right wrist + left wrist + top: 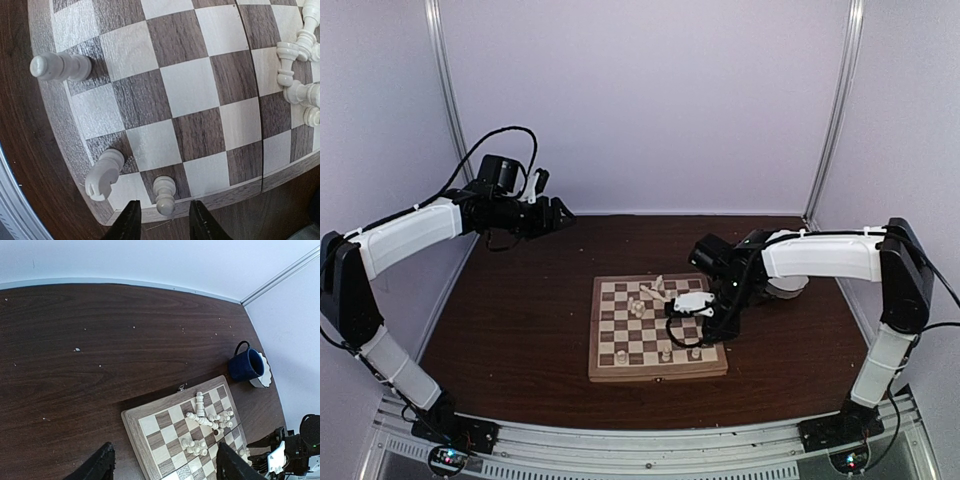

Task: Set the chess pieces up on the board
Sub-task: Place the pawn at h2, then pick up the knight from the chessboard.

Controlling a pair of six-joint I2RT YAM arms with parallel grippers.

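The top external camera looks down and forward from above the near edge of the table (520,320), distant enough to show the whole board (610,330) at centre. The left wrist camera sits high, left of and beyond the board. It looks obliquely across bare tabletop, with the board at lower right and a blue mug (246,365) and white scalloped bowl (265,379) past it. The right wrist camera hangs close above the board's near-right corner, facing almost straight down at a pawn (165,195). All three views share the board and its heap of chess pieces (210,420).
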